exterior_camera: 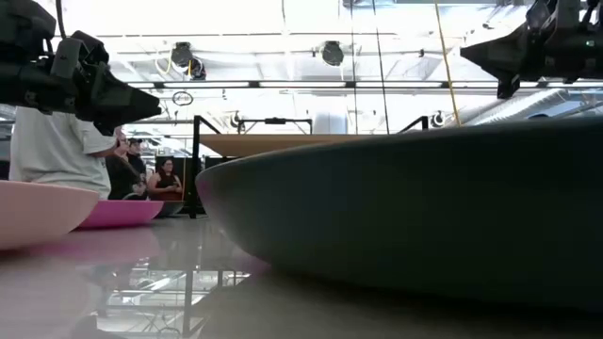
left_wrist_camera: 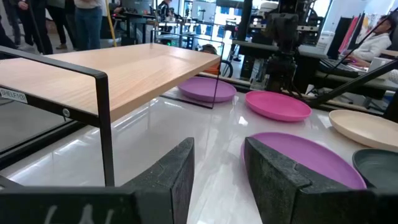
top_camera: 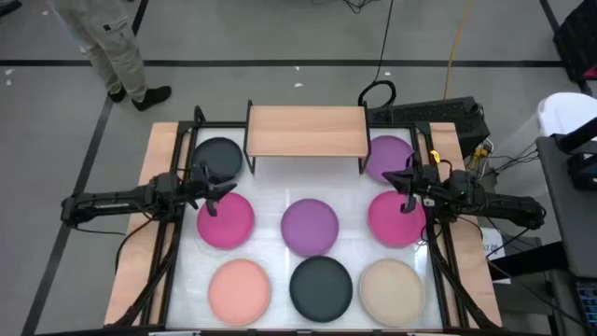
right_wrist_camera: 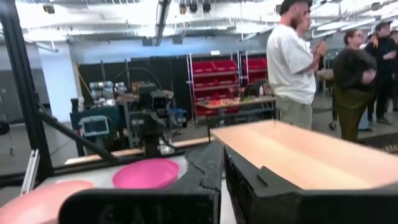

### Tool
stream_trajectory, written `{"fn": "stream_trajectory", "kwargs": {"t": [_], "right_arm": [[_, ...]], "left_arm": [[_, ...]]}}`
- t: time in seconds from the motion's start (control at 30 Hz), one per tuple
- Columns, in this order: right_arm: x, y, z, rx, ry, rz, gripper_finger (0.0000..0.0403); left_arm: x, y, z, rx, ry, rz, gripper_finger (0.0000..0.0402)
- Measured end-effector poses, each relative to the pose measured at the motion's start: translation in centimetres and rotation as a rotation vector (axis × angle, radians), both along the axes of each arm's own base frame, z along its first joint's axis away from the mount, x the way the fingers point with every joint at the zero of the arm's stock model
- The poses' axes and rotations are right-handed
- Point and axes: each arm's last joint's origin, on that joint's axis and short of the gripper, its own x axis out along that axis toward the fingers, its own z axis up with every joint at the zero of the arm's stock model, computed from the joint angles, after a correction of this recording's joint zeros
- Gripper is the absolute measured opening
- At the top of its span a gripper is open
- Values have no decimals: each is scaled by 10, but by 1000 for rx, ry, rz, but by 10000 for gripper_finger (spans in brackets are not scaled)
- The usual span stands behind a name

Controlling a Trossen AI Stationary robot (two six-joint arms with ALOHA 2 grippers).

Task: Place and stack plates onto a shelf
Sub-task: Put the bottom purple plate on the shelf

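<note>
from where i stand nothing has gone up yet: the shelf [top_camera: 306, 131] sits at the far middle of the counter [top_camera: 270, 207] with its light-wood top bare, and all eight plates lie flat on the counter, none stacked. going left to right, the left gripper [top_camera: 216, 190] hovers at the left side, just past the near edge of the dark grey plate [top_camera: 217, 157] and over the far edge of the magenta plate [top_camera: 225, 221]; its own wrist view shows the fingers [left_wrist_camera: 172, 177] spread apart with nothing between them. near that, in the front row, lies the salmon pink plate [top_camera: 240, 289]. in the middle sit the purple plate [top_camera: 310, 226] and, nearer, a second dark grey plate [top_camera: 321, 286]. to the right a pale purple plate [top_camera: 389, 155] lies beside the shelf's right legs, a second magenta plate [top_camera: 393, 220] nearer, and the beige plate [top_camera: 392, 289] in the front row. the right gripper [top_camera: 407, 183] hangs between those two right-hand plates; its fingers look pressed close together with only a thin slit, holding nothing. so i'd judge the whole job is left: every plate has to be picked up and set on the board, then stacked. as for writing, a small label on the shelf's near frame bar in the left wrist view seems to read "shelf01", and i can't make out any brand elsewhere.
</note>
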Motion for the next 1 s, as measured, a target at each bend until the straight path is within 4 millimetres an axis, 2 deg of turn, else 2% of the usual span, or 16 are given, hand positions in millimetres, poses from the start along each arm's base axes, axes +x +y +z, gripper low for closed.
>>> {"fn": "stream_trajectory", "kwargs": {"t": [0.23,0.37,0.6,0.83,1.0], "right_arm": [[11,-1,2,-70,46,-13,2],[24,-3,7,-74,151,-12,2],[55,-6,25,-80,376,-2,10],[84,2,22,-114,530,174,74],[107,15,3,-71,611,260,135]], "left_arm": [[0,0,0,0,0,0,145],[0,0,0,0,0,0,145],[0,0,0,0,0,0,145],[0,0,0,0,0,0,145],[0,0,0,0,0,0,145]]}}
